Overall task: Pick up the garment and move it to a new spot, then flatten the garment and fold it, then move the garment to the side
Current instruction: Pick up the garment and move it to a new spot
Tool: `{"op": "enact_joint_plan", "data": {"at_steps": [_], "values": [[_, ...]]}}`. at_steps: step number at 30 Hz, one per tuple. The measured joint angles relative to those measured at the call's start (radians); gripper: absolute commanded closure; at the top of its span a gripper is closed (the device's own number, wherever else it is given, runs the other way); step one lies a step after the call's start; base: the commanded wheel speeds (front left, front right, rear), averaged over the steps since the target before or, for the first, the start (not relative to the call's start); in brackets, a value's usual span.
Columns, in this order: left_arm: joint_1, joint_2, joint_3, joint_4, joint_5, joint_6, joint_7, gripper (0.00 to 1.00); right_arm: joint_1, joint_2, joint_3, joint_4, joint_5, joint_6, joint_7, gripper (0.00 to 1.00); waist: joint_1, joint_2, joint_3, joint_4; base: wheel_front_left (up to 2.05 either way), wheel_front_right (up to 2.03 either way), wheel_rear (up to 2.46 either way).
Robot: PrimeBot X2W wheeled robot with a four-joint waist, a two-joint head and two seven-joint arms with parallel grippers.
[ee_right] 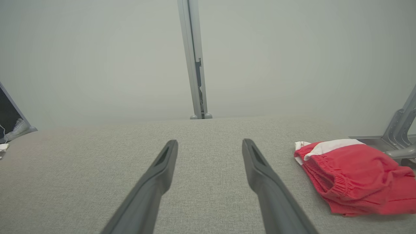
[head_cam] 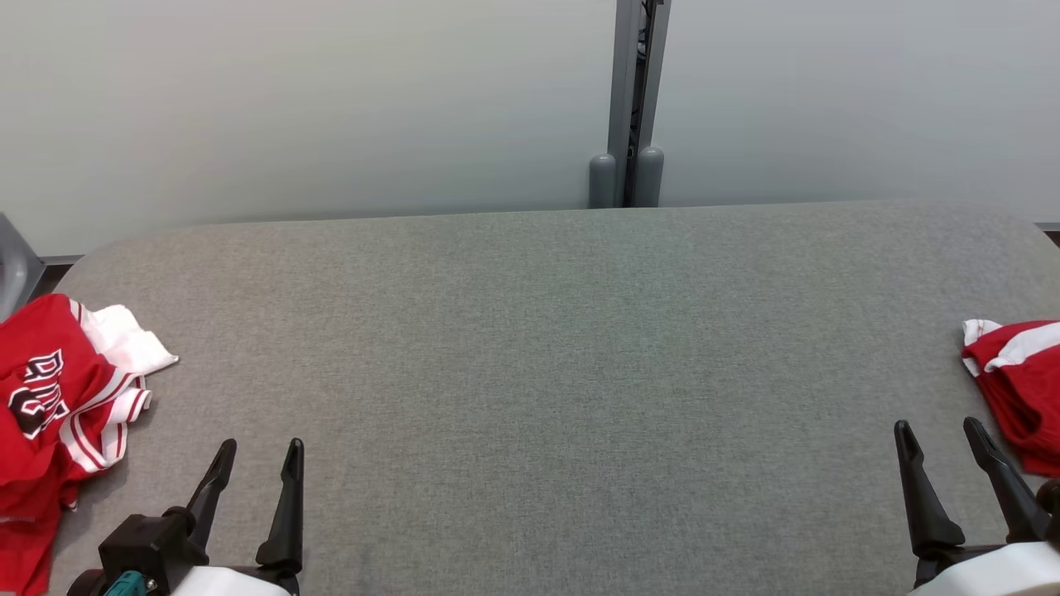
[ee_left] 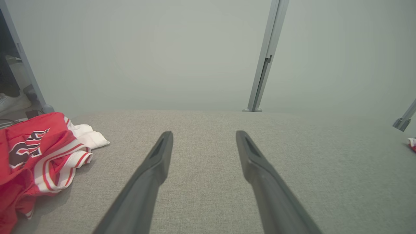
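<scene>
A crumpled red garment [head_cam: 50, 397] with white stripes and dark lettering lies at the table's left edge, partly hanging off; the left wrist view has it at the lower left [ee_left: 35, 156]. A second red and white garment [head_cam: 1019, 381] lies folded at the right edge, seen at the right of the right wrist view [ee_right: 351, 178]. My left gripper [head_cam: 258, 454] stands open near the front left, just right of the crumpled garment and clear of it. My right gripper [head_cam: 940, 432] stands open at the front right, just left of the folded one. Both grippers [ee_left: 204, 135] [ee_right: 210, 143] hold nothing.
The grey fabric-covered table [head_cam: 546, 356] stretches wide between the two garments. A pale partition wall with a grey metal post [head_cam: 633, 99] stands behind its far edge. Metal frame parts [ee_right: 401, 130] rise at the far right.
</scene>
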Motion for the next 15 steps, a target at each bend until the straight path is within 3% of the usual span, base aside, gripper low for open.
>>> {"op": "enact_joint_plan", "data": {"at_steps": [7,15], "values": [[-0.021,-0.002,-0.006,0.001,-0.004,-0.008,-0.007,0.00,0.000,0.002,0.001,-0.005,0.000,0.000,-0.003,0.00,0.0000,0.0000,0.003,0.042,0.00,0.00,0.00],[-0.054,-0.004,0.014,0.017,-0.014,-0.009,-0.031,0.00,-0.002,0.006,0.026,-0.016,0.008,0.000,-0.003,0.00,0.0000,0.0000,0.009,0.162,0.00,0.00,0.00]]}}
